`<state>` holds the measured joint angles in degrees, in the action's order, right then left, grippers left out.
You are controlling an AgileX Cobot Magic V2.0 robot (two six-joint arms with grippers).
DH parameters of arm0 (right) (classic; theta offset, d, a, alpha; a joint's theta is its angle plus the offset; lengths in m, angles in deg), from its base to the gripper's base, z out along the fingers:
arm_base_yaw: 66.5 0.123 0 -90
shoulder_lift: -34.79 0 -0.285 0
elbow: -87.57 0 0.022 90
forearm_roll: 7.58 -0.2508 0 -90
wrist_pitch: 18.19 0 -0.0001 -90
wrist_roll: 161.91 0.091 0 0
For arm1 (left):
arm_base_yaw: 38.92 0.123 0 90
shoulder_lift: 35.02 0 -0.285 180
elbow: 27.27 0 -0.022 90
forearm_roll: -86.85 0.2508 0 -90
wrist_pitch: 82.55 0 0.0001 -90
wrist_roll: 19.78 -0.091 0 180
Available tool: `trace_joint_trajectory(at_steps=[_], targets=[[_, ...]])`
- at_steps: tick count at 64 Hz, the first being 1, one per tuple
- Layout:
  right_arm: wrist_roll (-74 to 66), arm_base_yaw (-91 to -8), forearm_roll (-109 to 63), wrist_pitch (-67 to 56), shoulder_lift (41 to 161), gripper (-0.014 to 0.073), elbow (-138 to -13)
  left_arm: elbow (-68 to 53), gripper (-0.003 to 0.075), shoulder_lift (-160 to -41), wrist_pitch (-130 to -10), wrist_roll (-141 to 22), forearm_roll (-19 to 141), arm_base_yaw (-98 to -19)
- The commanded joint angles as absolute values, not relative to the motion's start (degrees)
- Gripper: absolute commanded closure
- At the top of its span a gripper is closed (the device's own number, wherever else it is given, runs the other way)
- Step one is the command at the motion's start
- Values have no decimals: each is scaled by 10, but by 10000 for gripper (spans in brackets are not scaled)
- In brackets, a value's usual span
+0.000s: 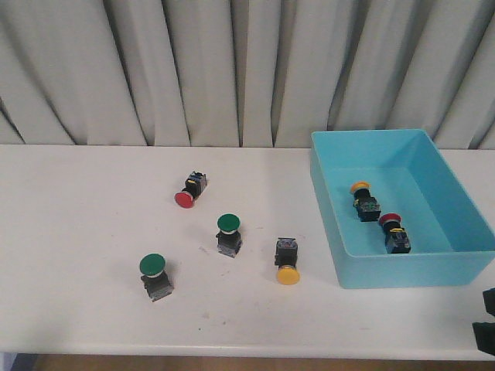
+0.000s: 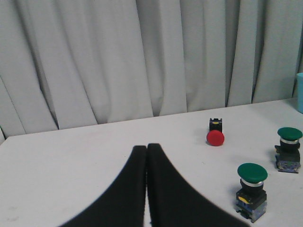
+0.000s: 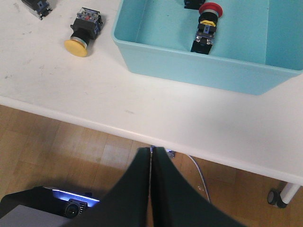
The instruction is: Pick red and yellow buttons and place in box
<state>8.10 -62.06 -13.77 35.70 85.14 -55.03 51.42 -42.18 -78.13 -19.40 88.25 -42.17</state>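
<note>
A red button (image 1: 186, 197) lies on its side at the table's middle; it also shows in the left wrist view (image 2: 215, 135). A yellow button (image 1: 287, 263) lies left of the turquoise box (image 1: 402, 267), and shows in the right wrist view (image 3: 80, 37) beside the box (image 3: 199, 66). Inside the box lie a yellow button (image 1: 362, 197) and a red button (image 1: 393, 230), the red one also in the right wrist view (image 3: 207, 26). My left gripper (image 2: 146, 147) is shut and empty above the table, apart from the red button. My right gripper (image 3: 150, 150) is shut and empty, off the table's front edge.
Two green-capped buttons (image 1: 228, 232) (image 1: 155, 274) stand upright left of the yellow one; they also show in the left wrist view (image 2: 289, 146) (image 2: 252, 189). Grey curtains hang behind the table. Wooden floor and a table leg caster (image 3: 279, 196) lie below the front edge.
</note>
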Motion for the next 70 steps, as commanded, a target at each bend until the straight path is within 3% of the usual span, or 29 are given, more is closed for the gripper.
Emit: trace_joint_trajectory(at_steps=[1, 70], targets=[[79, -623, -141, 331, 850, 601, -564, 544, 726, -413, -813, -187, 880, -421], [79, -623, -141, 331, 850, 601, -564, 544, 726, -413, -829, -198, 879, -421]])
